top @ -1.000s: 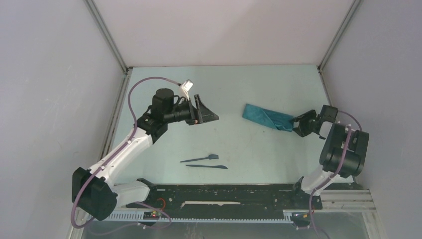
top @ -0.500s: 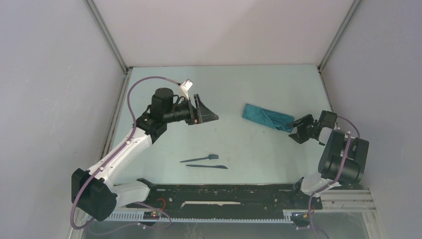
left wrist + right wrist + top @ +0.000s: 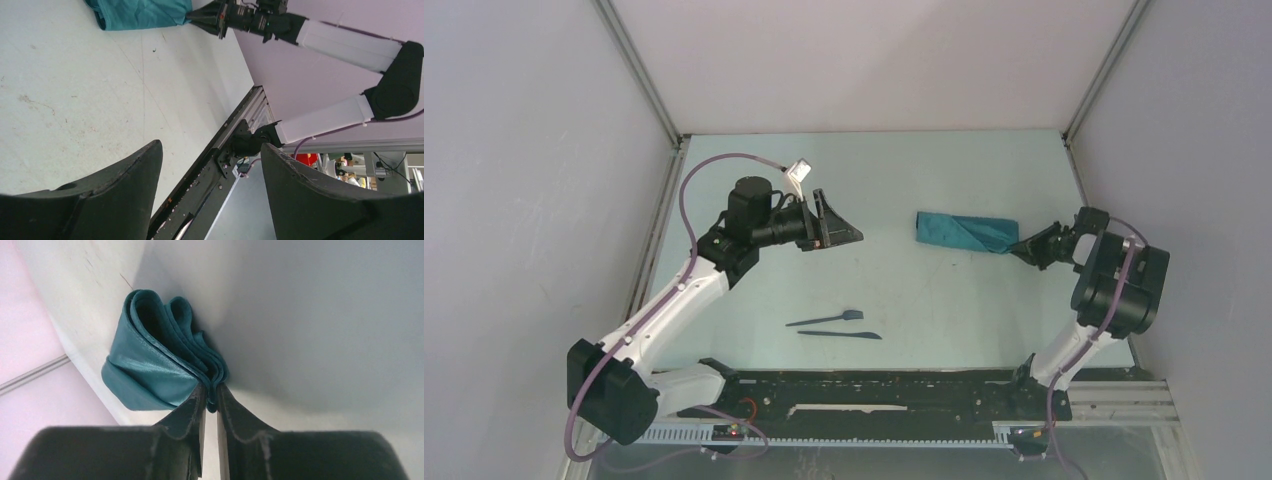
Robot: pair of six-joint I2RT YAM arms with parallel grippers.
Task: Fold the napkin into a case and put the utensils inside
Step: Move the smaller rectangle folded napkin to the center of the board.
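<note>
Where right fingers (image 3: 187,415) pinch, case (image 3: 150,370) ends near wall (image 3: 1184,150).

Setting: a robotics lab test cell, not a home or shop. Evidence: pale bench top (image 3: 904,290) boxed in by plain grey panels (image 3: 524,200) held in aluminium profile posts (image 3: 639,72). My left arm (image 3: 674,295) and right arm (image 3: 1114,290) are bolted to a black slotted rail (image 3: 874,385) at the near edge. Purple cabling (image 3: 724,157) loops in the open. Past my left gripper (image 3: 210,147), outside the cell: more aluminium framing (image 3: 350,146), loose wires, and cluttered equipment too small to identify.
</note>
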